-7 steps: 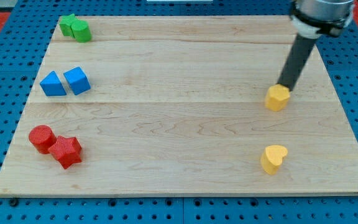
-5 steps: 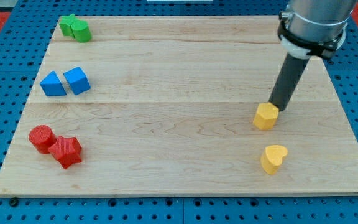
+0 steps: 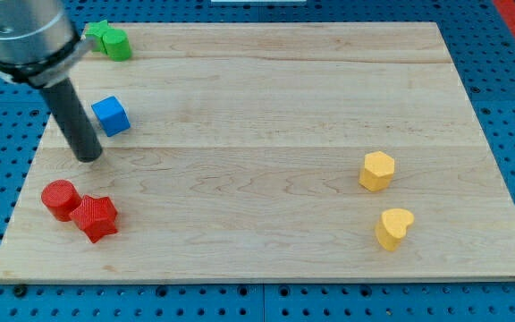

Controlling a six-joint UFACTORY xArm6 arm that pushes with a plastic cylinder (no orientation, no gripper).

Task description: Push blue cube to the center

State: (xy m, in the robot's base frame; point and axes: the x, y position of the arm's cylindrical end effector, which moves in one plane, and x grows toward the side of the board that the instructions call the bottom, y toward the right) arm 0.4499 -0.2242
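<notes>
The blue cube sits at the view's left on the wooden board. My tip rests on the board just below and left of the cube, a small gap apart. The dark rod slants up to the view's upper left and covers the spot left of the cube where the blue triangular block lay; that block does not show.
Two green blocks sit touching at the top left. A red cylinder and a red star touch at the bottom left. A yellow hexagon and a yellow heart sit at the right.
The rod has swung from the yellow hexagon at the right across to the left beside the blue cube. The hexagon was nudged slightly down-left. The blue triangular block is now hidden.
</notes>
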